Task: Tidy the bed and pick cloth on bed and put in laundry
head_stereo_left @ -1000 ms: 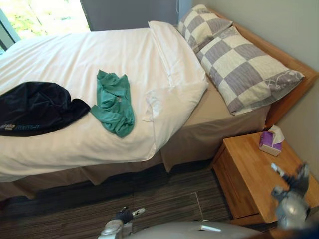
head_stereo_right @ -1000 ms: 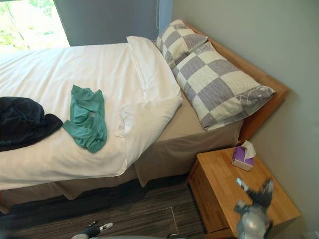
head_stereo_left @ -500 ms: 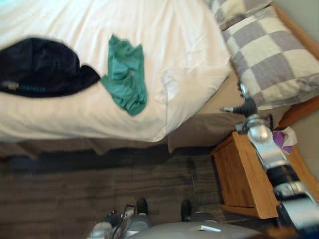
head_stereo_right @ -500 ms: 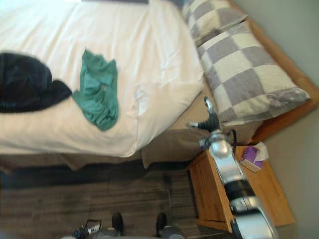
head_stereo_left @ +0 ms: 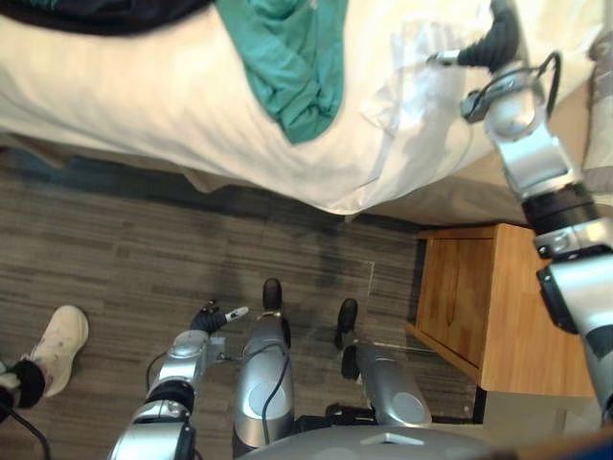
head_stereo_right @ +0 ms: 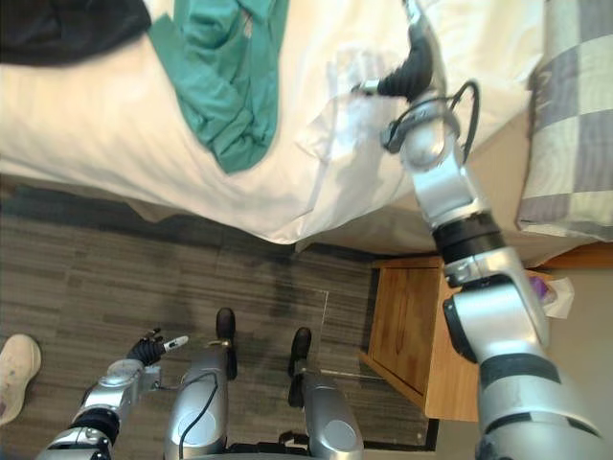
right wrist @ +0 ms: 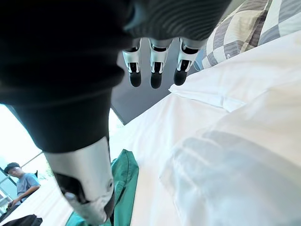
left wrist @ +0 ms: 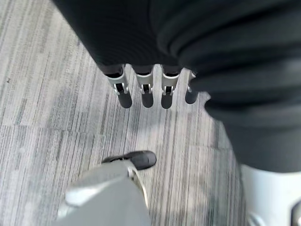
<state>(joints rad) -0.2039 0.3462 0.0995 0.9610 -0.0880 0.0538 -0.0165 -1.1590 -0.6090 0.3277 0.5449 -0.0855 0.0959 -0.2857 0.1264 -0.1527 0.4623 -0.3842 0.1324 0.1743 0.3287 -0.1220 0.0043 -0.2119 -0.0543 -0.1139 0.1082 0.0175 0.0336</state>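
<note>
R hand (head_stereo_left: pixel 490 46) is out over the white duvet (head_stereo_left: pixel 144 105), fingers (right wrist: pixel 155 70) straight & slightly apart, thumb stuck out sideways, holding nothing, just above the turned-back duvet corner (head_stereo_left: pixel 407 96); can't tell if they touch it. Prob. placed there because that rumpled flap is the untidy bit, so smoothing looks like the step in hand. The green cloth (head_stereo_left: pixel 292 57) lies flat on the duvet on the thumb side of those fingers, near but apart, w/ the dark cloth (head_stereo_right: pixel 57 24) further that way; neither picked up yet. L hand (head_stereo_left: pixel 213 314) hangs low over the floor (head_stereo_left: pixel 105 230), fingers (left wrist: pixel 147 96) straight, empty. Room: the bed edge runs on the wrist side of the R fingers & the flap overhangs it. The nightstand (head_stereo_left: pixel 508 307) & check pillow (head_stereo_right: pixel 575 115) crowd the side away from the thumb, so the free sweep is thumb-ward. A person's shoe (head_stereo_left: pixel 57 335) sits on the floor well off from the L fingers.
</note>
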